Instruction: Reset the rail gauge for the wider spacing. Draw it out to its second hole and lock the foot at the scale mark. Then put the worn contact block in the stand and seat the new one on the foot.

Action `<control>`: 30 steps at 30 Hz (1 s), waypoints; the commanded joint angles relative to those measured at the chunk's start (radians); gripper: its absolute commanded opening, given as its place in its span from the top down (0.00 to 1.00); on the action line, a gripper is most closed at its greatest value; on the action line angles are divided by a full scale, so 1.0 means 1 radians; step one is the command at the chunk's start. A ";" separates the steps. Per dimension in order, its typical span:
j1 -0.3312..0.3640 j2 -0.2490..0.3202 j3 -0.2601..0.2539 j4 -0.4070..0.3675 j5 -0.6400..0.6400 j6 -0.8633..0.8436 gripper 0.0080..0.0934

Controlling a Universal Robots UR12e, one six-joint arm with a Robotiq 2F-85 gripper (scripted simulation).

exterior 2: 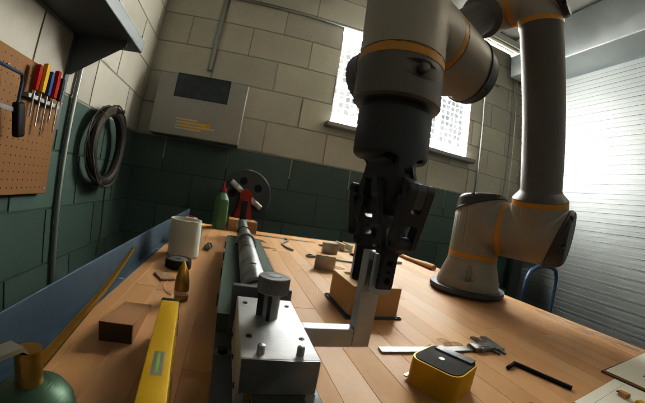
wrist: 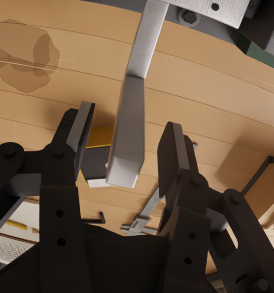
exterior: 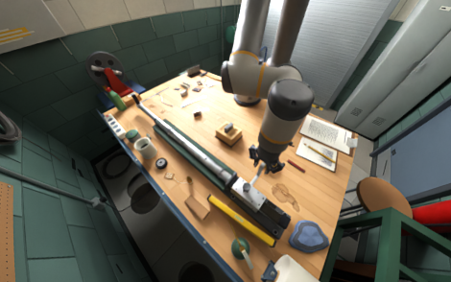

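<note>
Along the bench's near edge lies the rail gauge (exterior: 191,146), a long grey tube in a green bed, ending in a steel foot block (exterior 2: 270,341) with a knurled knob (exterior 2: 273,284) on top. An L-shaped steel handle (exterior 2: 362,306) sticks out sideways from the foot and turns upright. My gripper (exterior 2: 375,268) stands over the handle's upright end (wrist: 125,153) with its fingers open on either side of it, holding nothing. A wooden stand (exterior: 229,134) with a dark block on it sits behind the handle.
Behind the work the arm's base (exterior 2: 485,250) stands on the bench. A yellow and black tape measure (exterior 2: 440,373), calipers (exterior 2: 470,346) and a hex key (exterior 2: 538,376) lie right of the foot. A yellow level (exterior 2: 157,351), a wood block (exterior 2: 119,323) and a mug (exterior 2: 184,236) lie left.
</note>
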 commanded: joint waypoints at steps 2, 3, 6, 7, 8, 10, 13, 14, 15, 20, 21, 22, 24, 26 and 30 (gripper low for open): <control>0.000 -0.001 -0.001 0.000 0.000 0.000 0.53; 0.000 -0.001 -0.001 0.000 0.000 0.000 0.53; 0.000 -0.001 -0.001 0.000 0.000 0.000 0.53; 0.000 -0.001 -0.001 0.000 0.000 0.000 0.53; 0.000 -0.001 -0.001 0.000 0.000 0.000 0.53; 0.000 -0.001 -0.001 0.000 0.000 0.000 0.53; 0.000 -0.001 -0.001 0.000 0.000 0.000 0.53; 0.000 -0.001 -0.001 0.000 0.000 0.000 0.53; 0.000 -0.001 -0.001 0.001 0.000 0.000 0.53; 0.000 -0.017 -0.010 0.026 0.000 0.000 0.53; 0.000 -0.023 -0.014 0.036 0.000 0.000 0.53; 0.000 -0.030 -0.018 0.046 0.000 0.000 0.53; 0.000 -0.044 -0.028 0.071 0.000 0.000 0.53; 0.000 -0.059 -0.039 0.097 0.000 0.000 0.53; 0.000 -0.085 -0.060 0.143 0.000 0.000 0.53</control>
